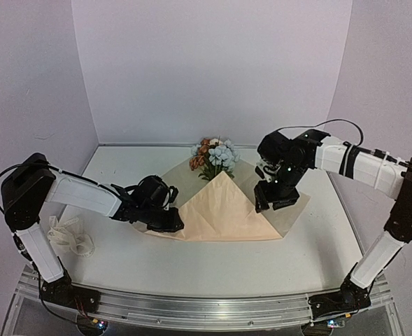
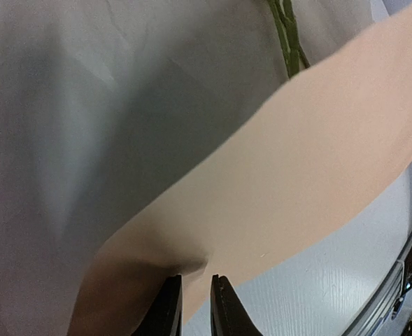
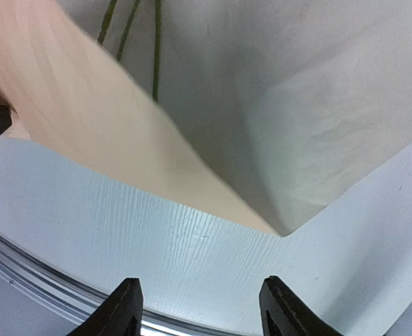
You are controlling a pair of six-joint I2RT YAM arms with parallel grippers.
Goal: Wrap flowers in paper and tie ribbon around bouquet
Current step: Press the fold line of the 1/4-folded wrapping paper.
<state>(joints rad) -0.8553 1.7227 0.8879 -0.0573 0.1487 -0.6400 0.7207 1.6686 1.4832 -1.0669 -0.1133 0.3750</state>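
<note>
Top external: L fingers [image 2: 165, 311] tight on paper [image 1: 223, 210] over flowers [image 1: 216, 155]; R fingers [image 3: 125, 308] apart.

Inventory, by count.
- Paper [image 1: 223, 210]: one tan sheet, folded over into a single triangle.
- Flowers [image 1: 216, 155]: one bunch, made of one cluster of blue blooms [image 1: 224, 155] and one cluster of orange blooms [image 1: 201, 150]. The single heads are too small to count.
- Stems [image 3: 156, 49]: three green ones show in the right wrist view.
- Ribbon [image 1: 69, 234]: one, cream-white.
- Arms: two, the left arm [image 1: 80, 192] and the right arm [image 1: 359, 164].
- Grippers: two, the left gripper [image 1: 174, 224] and the right gripper [image 1: 261, 203], with two fingers each.
- Table [image 1: 192, 262]: one.
</note>
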